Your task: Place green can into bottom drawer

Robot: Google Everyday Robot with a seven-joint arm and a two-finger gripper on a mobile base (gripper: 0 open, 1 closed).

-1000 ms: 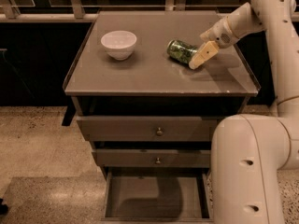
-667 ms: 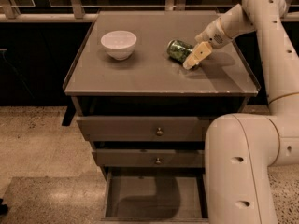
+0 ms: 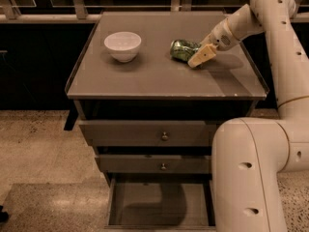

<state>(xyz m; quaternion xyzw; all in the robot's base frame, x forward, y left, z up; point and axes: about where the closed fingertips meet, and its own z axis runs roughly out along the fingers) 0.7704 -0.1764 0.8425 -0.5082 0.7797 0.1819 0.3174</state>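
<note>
Although the green can (image 3: 181, 50) lies on its side on the cabinet top (image 3: 154, 79), to the right of the white bowl (image 3: 123, 44) and well apart from it, the gripper (image 3: 199, 57) is already at the can's right end, low over the surface and reaching in from the right. Whether it is spread about the can or pressed onto it cannot be told (the side where they meet is hidden).

The step in hand looks to be securing the grasp. A can on its side rolls readily, so the closing should come squarely across the round body, near its middle, not on a silver end, and slowly enough that the can is not nudged toward the bowl. The lift should then go straight up before any sideways travel.

The bottom drawer (image 3: 145, 209) stands pulled out below the two knobbed drawers (image 3: 165, 136), its floor bare. The carry would best swing forward past the top's front edge, then down. The robot's own bulky arm link (image 3: 246, 178) crowds the drawer's right side, so the left and middle offer more room. Release low, so the can settles without bouncing.
</note>
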